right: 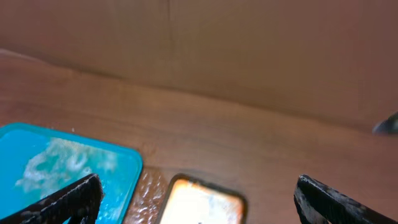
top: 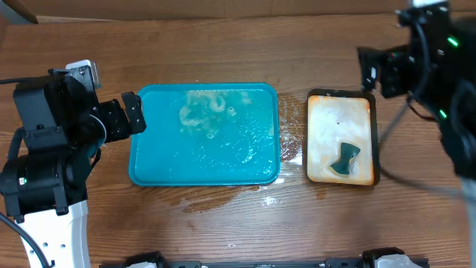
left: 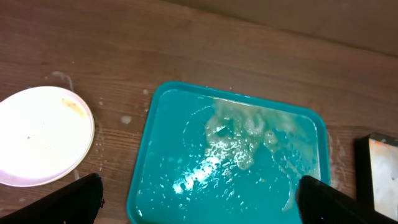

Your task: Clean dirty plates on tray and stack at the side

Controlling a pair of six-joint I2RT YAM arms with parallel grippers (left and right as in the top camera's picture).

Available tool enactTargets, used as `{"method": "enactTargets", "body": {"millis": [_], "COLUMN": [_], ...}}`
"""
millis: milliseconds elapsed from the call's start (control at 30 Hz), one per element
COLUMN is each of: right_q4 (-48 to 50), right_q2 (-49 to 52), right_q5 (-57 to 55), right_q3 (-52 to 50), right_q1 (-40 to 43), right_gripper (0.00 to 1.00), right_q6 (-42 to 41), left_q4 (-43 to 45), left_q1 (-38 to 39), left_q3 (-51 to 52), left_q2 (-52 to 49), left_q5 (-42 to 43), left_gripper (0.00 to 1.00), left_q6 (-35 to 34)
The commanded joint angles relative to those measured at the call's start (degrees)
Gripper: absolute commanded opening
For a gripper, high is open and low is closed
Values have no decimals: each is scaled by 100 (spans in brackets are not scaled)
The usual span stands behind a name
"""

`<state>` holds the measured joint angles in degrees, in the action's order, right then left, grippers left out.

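The teal-blue tray (top: pixel 204 160) lies in the middle of the table, wet, with whitish foam at its far side and no plates on it. It also shows in the left wrist view (left: pixel 168 155) and the right wrist view (right: pixel 37 149). One white plate (left: pixel 40 134) with a faint brown smear lies on the table left of the tray. In the overhead view it is hidden under my left arm. The other plates are out of view. My left gripper (top: pixel 134 115) (left: pixel 199 199) is open and empty at the tray's left edge. My right gripper (top: pixel 368 71) (right: pixel 198 193) is open and empty, raised behind the small tray.
A small black-rimmed beige stained tray (top: pixel 309 134) stands right of the teal tray, with a dark teal sponge (top: pixel 344 160) on it. It shows in the wrist views too (left: pixel 379 168) (right: pixel 199 202). Water is spilled on the wood between and before the trays (top: pixel 290 145).
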<state>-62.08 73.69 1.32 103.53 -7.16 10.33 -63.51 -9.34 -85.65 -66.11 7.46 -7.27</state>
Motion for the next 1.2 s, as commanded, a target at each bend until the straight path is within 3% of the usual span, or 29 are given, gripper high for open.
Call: {"method": "enactTargets", "body": {"millis": [0,333,1167], "right_q4": [70,9,-190], "right_q2": [-363,-1416,-1443], "right_q5": [57,52,52], "right_q3": [120,118,109], "right_q1": [11,11,11], "right_gripper": [100,100,100], "right_q6": [365,317,317], "left_q4": [-39,-389,-568], "left_q1": [17,15,15], "left_q3": [-76,-76,-76], "left_q2": [24,22,22], "left_q5": [-44,-52,-52], "left_gripper": [100,100,100], "left_q6": [107,107,107]}}
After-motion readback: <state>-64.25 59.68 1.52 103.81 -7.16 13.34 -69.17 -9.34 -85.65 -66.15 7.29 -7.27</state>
